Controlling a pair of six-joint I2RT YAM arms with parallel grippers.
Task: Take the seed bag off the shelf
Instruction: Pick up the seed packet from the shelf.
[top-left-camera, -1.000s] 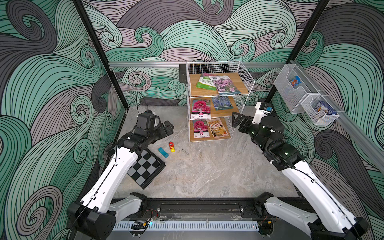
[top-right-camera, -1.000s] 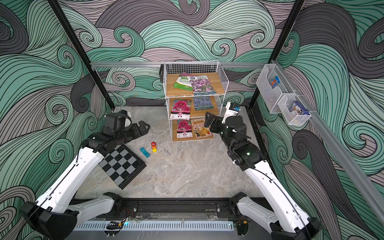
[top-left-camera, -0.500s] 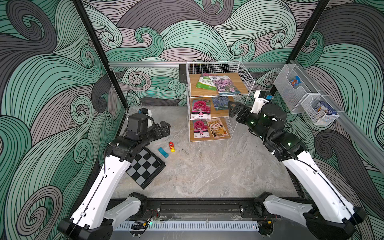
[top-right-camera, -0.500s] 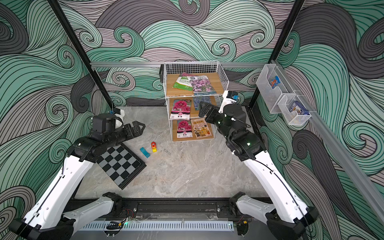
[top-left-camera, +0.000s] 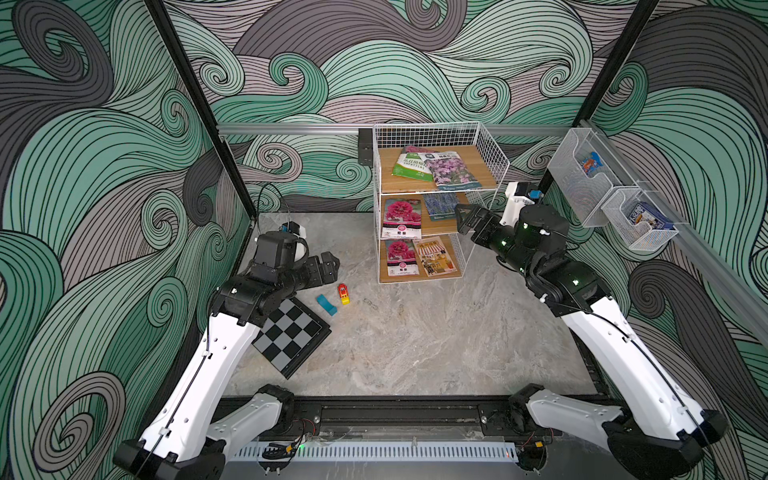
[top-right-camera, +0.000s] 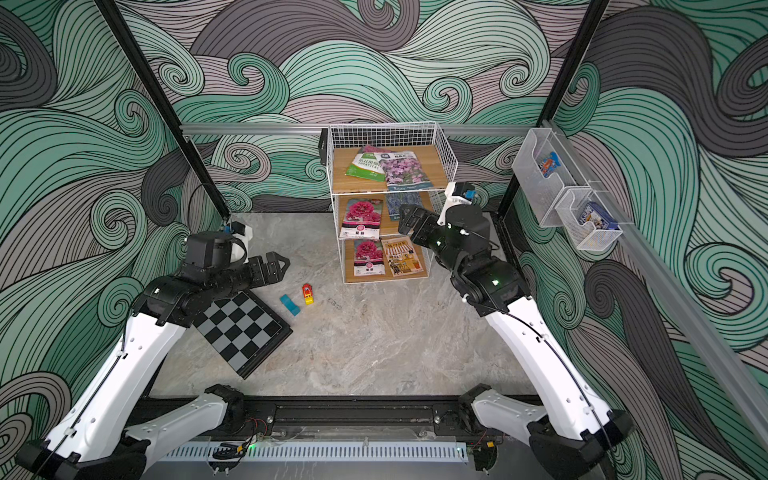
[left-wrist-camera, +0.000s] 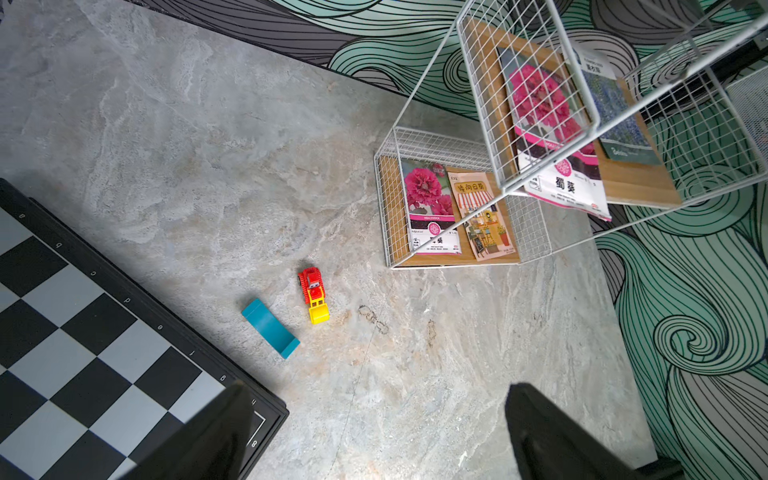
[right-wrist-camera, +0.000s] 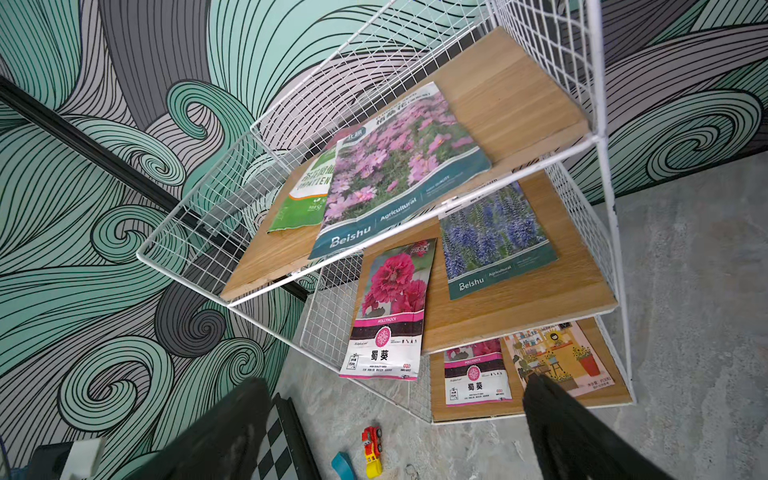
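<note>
The shelf (top-left-camera: 424, 135) (top-right-camera: 382, 133) is a white wire rack with three wooden tiers, standing at the back of the table. Several seed bags lie on it. The top tier holds a green bag (top-left-camera: 409, 166) and a pink-flower bag (top-left-camera: 453, 172) (right-wrist-camera: 399, 166). The middle tier holds a red hollyhock bag (top-left-camera: 401, 216) (right-wrist-camera: 395, 299) and a blue lavender bag (right-wrist-camera: 490, 237). Two more lie on the bottom tier (left-wrist-camera: 432, 208). My right gripper (top-left-camera: 461, 216) (top-right-camera: 405, 218) (right-wrist-camera: 397, 381) is open at the right front of the middle tier, holding nothing. My left gripper (top-left-camera: 330, 266) (top-right-camera: 282, 262) (left-wrist-camera: 376, 388) is open over the table, left of the shelf.
A chessboard (top-left-camera: 291, 332) (left-wrist-camera: 83, 353) lies under the left arm. A blue block (top-left-camera: 326, 304) (left-wrist-camera: 270, 328) and a red-yellow toy vehicle (top-left-camera: 343, 293) (left-wrist-camera: 313, 295) sit beside it. Two wall bins (top-left-camera: 582, 174) (top-left-camera: 640, 226) hang on the right wall, behind the right arm.
My right gripper rose and moved up to the shelf's middle tier, and is still moving. My left gripper drifted slightly back to the left. Both stayed open.
</note>
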